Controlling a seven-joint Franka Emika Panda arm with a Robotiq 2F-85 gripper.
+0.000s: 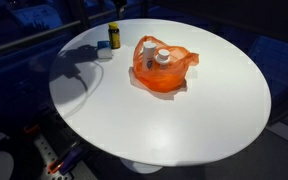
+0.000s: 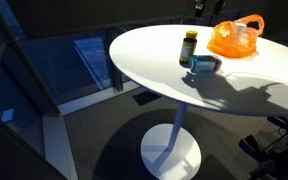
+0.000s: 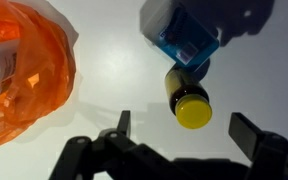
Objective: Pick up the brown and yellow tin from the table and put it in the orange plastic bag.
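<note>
Shows a round white table (image 1: 214, 120) in both exterior views. Finds the brown and yellow tin (image 1: 113, 36) upright on the tabletop in an exterior view, out at about 11 o'clock near the rim, outside the orange plastic bag (image 1: 164, 70). Places the bag close to the middle of the table, a touch toward 12 o'clock, open at the top, with white containers (image 1: 162, 58) inside. Puts a small blue box (image 1: 104, 50) just beside the tin, at its 7 o'clock. Has the tin (image 2: 189, 47) standing in an exterior view with the blue box (image 2: 205, 65) at its 5 o'clock and the bag (image 2: 236, 38) apart from it at its 2 o'clock.

Looks down on the tin (image 3: 189, 100) in the wrist view, yellow cap toward the camera, dark brown body running up toward 12 o'clock to meet the blue box (image 3: 189, 40); cannot tell whether touching. Sets the bag (image 3: 24, 70) at 9 o'clock of the tin, apart from it, with bare white tabletop between. Shows the gripper (image 3: 181, 125) at 6 o'clock of the frame, jaws spread wide and gripping nothing, black fingers (image 3: 122, 125) at about 8 and 4 o'clock of the tin's cap, neither touching it.
</note>
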